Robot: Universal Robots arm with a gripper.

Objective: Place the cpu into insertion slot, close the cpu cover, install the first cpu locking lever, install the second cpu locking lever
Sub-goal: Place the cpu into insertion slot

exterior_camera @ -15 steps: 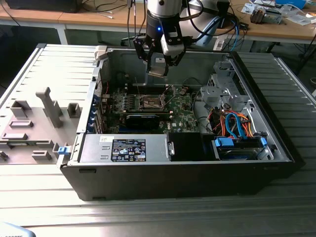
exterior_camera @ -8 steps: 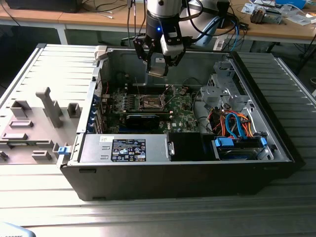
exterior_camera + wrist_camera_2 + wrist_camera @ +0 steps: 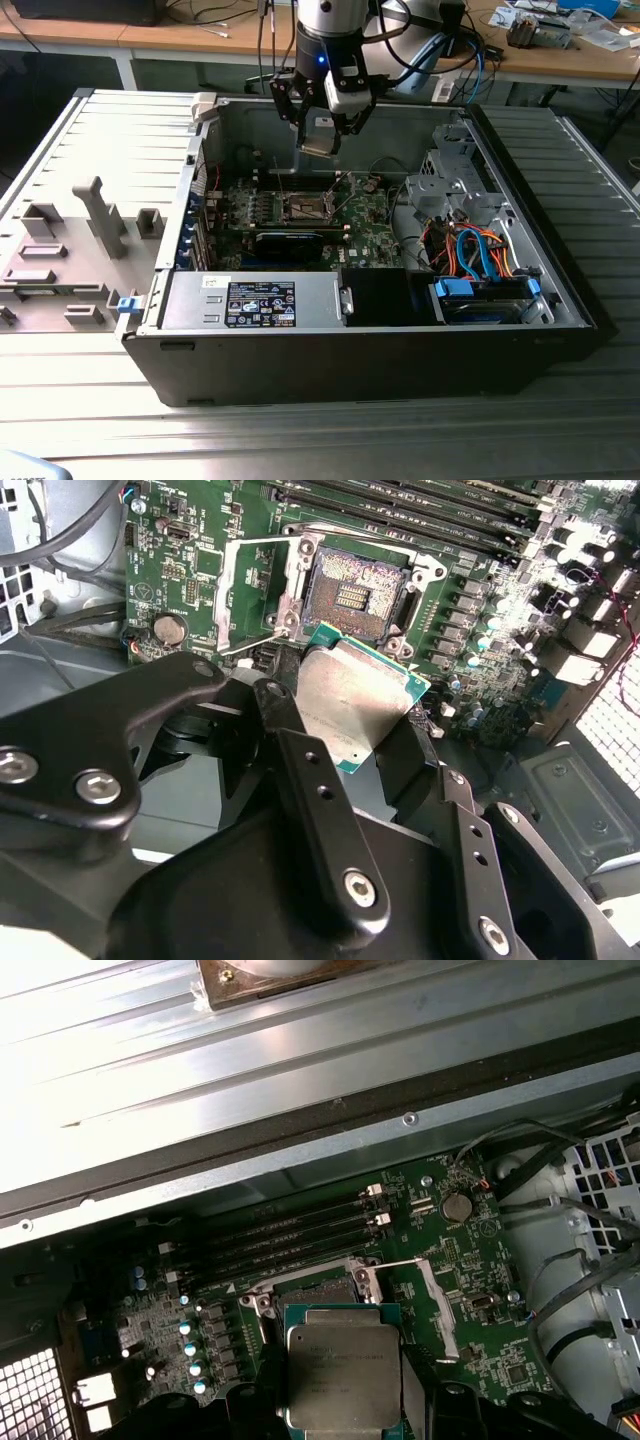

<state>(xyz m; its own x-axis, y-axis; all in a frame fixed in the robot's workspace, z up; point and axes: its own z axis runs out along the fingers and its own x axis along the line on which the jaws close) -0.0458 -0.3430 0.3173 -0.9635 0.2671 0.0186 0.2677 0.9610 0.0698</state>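
My gripper (image 3: pixel 318 142) is shut on the cpu (image 3: pixel 318 134), a thin square chip with a silvery top and green edges, gripped by two opposite edges. It hangs inside the open computer case, above the green board. In the second wrist view the cpu (image 3: pixel 355 705) sits between the black fingers (image 3: pixel 300 760), just short of the insertion slot (image 3: pixel 352 592), whose dark centre is bare. The cpu cover (image 3: pixel 255 590) is swung open and lies beside the slot. In the first wrist view the cpu (image 3: pixel 343 1375) hides part of the insertion slot (image 3: pixel 315 1285), with the cpu cover (image 3: pixel 437 1305) open alongside.
A long black graphics card (image 3: pixel 290 243) lies in front of the slot. Memory slots (image 3: pixel 290 1230) run behind it. A drive cage with orange and blue cables (image 3: pixel 480 255) stands at the exterior view's right. A grey fixture tray (image 3: pixel 80 240) sits outside the case at the left.
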